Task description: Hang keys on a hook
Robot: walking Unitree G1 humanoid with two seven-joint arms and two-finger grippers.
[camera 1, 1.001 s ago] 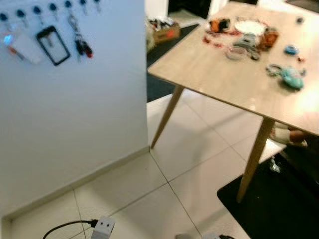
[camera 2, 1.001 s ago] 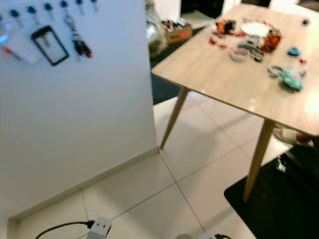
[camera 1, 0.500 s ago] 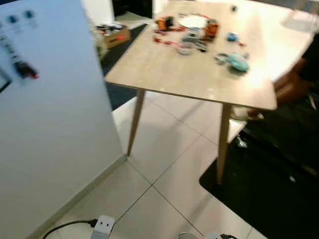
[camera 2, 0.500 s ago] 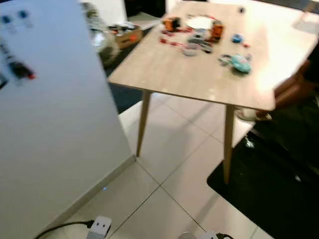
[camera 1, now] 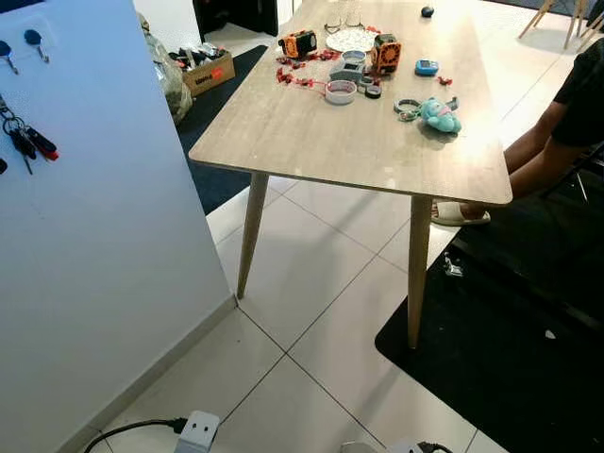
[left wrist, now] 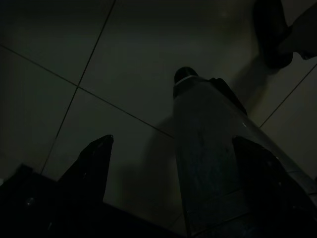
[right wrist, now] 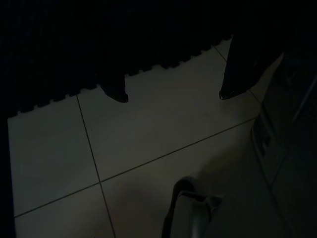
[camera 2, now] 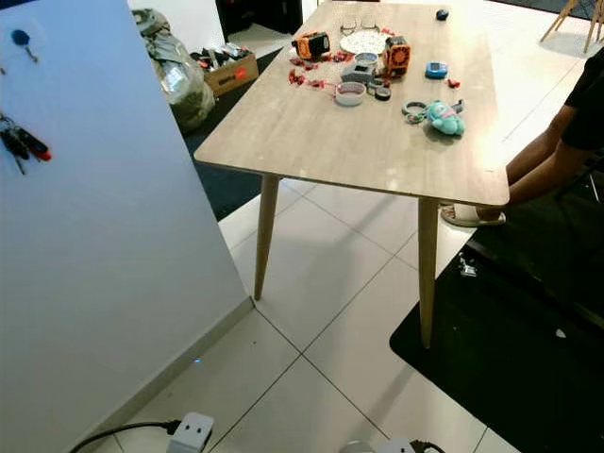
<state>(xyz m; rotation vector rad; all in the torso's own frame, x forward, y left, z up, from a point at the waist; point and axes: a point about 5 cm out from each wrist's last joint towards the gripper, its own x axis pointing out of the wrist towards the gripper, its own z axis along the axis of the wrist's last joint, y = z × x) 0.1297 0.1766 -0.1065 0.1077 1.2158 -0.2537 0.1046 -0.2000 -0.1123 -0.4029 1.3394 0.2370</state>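
A bunch of keys with a red tag (camera 1: 24, 142) hangs on the white wall panel (camera 1: 104, 236) at the far left, below two blue-knobbed hooks (camera 1: 36, 40). On the wooden table (camera 1: 311, 142) lies a key ring with a teal plush toy (camera 1: 438, 114). Both arms hang low over the floor tiles. In the dark left wrist view my left gripper (left wrist: 173, 148) is open, with nothing between its fingers. My right gripper (right wrist: 172, 95) is open too, above pale tiles and the edge of a black mat.
The table also holds small toys, a white plate (camera 1: 349, 40) and a bowl (camera 1: 340, 91). A person's bare legs and sandalled foot (camera 1: 460, 215) are at the right, above a black mat (camera 1: 510, 349). A white part of my own body, with a cable, shows at the bottom; a box (camera 1: 209, 72) stands behind.
The camera has swung to the right: the wall hooks and hanging keys slid to the left edge, and the whole table and a seated person came into view.
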